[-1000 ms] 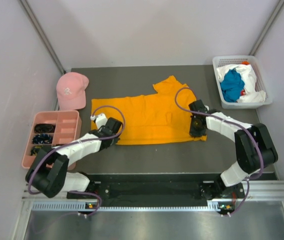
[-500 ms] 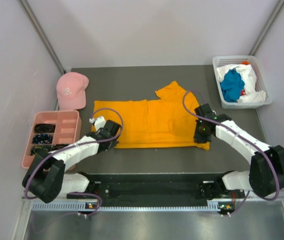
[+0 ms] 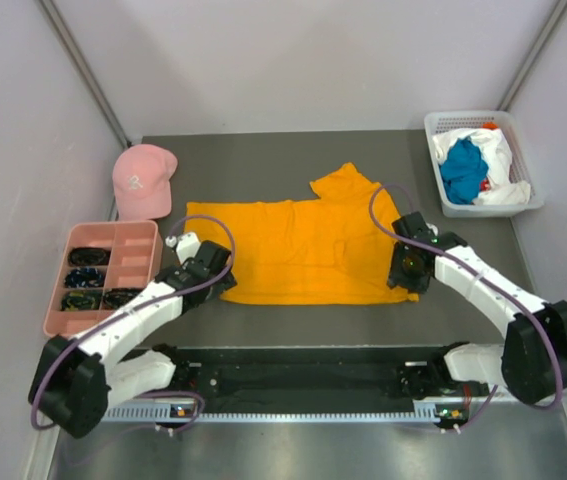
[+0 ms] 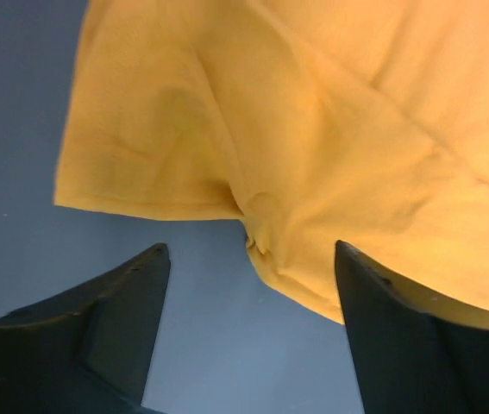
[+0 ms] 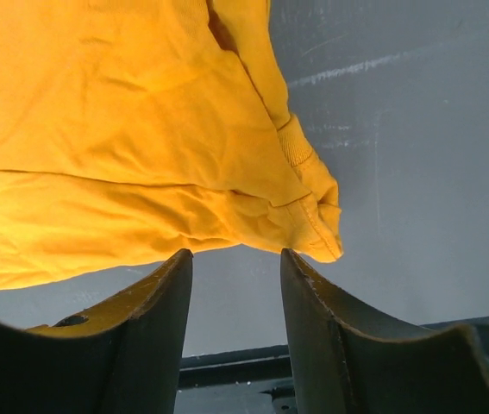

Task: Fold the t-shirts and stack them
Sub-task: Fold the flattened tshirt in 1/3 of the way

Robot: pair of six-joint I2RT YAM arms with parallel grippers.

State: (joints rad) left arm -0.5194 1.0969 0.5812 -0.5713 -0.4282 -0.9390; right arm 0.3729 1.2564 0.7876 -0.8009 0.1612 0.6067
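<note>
Found nearest, at seven o'clock in the top view, the black two-finger left gripper (image 3: 221, 282), set low at the near left corner of the bright orange-yellow cloth t-shirt (image 3: 303, 250); from its wrist, saw the fingers spread wide, the bunched hem corner just ahead of the gap, nothing clamped; could not tell whether cloth brushed a fingertip. Found at four o'clock the black two-finger right gripper (image 3: 406, 274) at the shirt's near right corner; saw its fingers parted less widely, the ribbed cuff just beyond the tips, nothing held. Judged both to have just let go of the hem at the two near corners after drawing it toward six, and to be opening and lifting off it. Saw that shirt spread mostly flat mid-way up the dark grey table (image 3: 293, 160), one sleeve poking toward one o'clock. Noted at nine the pink plastic compartment tray (image 3: 113, 226); at ten the pink baseball cap (image 3: 143, 180); farthest, at two, the white slatted plastic basket (image 3: 473, 116), heaped with a teal-blue t-shirt (image 3: 461, 170) and a white t-shirt (image 3: 500, 150), presumably waiting their turn.
</note>
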